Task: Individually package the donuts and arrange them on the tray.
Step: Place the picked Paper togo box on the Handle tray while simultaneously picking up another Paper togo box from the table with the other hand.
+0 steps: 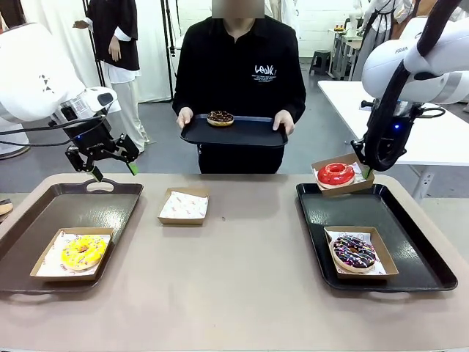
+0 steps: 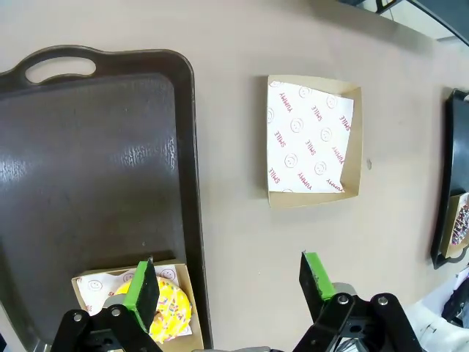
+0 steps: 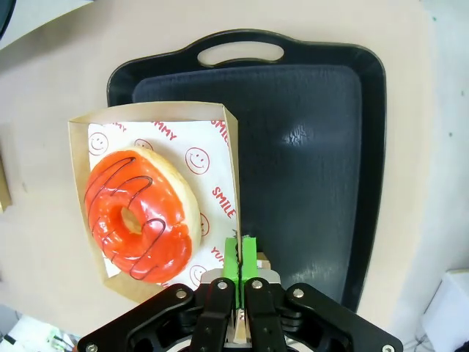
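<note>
Pinching the wall of a paper-lined box (image 3: 154, 111) with the right gripper (image 3: 240, 249) clamped fully shut, holding the red donut (image 3: 168, 213) inside it tilted over the far left corner of the right tray (image 1: 414, 242). Hovering the left gripper (image 1: 115, 172), spread wide and gripping nothing, above the far end of the left tray (image 1: 73, 209). Leaving the yellow donut (image 1: 73, 257) boxed near on the left tray, the sprinkled chocolate donut (image 1: 344, 257) boxed near on the right tray, and an empty box (image 1: 183, 206) lying on the desk (image 1: 242, 279) between them. Facing a person holding a black tray (image 1: 242, 133) bearing the dark chocolate donut (image 1: 220, 117).
</note>
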Available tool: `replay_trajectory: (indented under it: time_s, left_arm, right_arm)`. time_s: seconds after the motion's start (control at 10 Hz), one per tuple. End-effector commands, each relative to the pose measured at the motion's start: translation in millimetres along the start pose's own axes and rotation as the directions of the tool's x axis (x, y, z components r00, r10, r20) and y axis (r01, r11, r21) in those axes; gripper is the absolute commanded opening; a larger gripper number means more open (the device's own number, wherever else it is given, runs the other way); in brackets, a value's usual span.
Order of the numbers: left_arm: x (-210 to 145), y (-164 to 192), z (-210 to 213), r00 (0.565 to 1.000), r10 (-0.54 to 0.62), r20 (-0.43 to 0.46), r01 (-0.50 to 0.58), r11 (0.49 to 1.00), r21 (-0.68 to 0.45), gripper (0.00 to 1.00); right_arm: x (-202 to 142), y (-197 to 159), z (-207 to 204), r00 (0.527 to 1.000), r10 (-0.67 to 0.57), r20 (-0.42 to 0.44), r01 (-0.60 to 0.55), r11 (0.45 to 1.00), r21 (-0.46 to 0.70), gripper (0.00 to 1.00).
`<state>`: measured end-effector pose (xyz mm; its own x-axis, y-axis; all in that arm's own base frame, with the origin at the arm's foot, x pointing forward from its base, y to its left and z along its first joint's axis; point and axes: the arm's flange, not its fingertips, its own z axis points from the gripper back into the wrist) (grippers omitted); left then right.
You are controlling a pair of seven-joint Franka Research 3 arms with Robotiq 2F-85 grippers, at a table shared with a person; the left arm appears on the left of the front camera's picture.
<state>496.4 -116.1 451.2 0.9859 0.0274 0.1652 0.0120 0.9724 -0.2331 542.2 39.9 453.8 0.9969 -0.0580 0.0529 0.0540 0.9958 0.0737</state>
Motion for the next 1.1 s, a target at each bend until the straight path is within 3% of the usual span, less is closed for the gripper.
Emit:
replay_trajectory:
  time_s: [0.0, 0.3, 0.6, 1.0]
  left_arm:
    - [-2.4, -1.8, 3.9, 1.000, 0.001, -0.007, -0.001, 1.000, 0.000, 1.00]
    - [-0.1, -0.2, 0.2, 1.000, 0.000, 0.000, 0.000, 1.000, 0.000, 1.00]
    - [17.6, -33.6, 4.6, 1.000, 0.005, -0.017, -0.004, 0.997, 0.078, 1.00]
    - [51.4, -67.1, -25.0, 0.997, 0.044, -0.068, -0.033, 0.989, 0.147, 1.00]
  right_arm:
    - [-1.7, 0.0, 2.3, 1.000, 0.003, -0.004, -0.003, 1.000, 0.000, 0.01]
    - [0.0, 0.0, 0.0, 1.000, 0.000, 0.000, 0.000, 1.000, 0.000, 0.01]
    - [4.2, 0.8, -15.1, 0.998, -0.043, -0.044, 0.043, 0.999, -0.019, 0.01]
    - [16.6, 0.0, -34.6, 0.998, -0.042, -0.053, 0.040, 0.998, -0.046, 0.01]
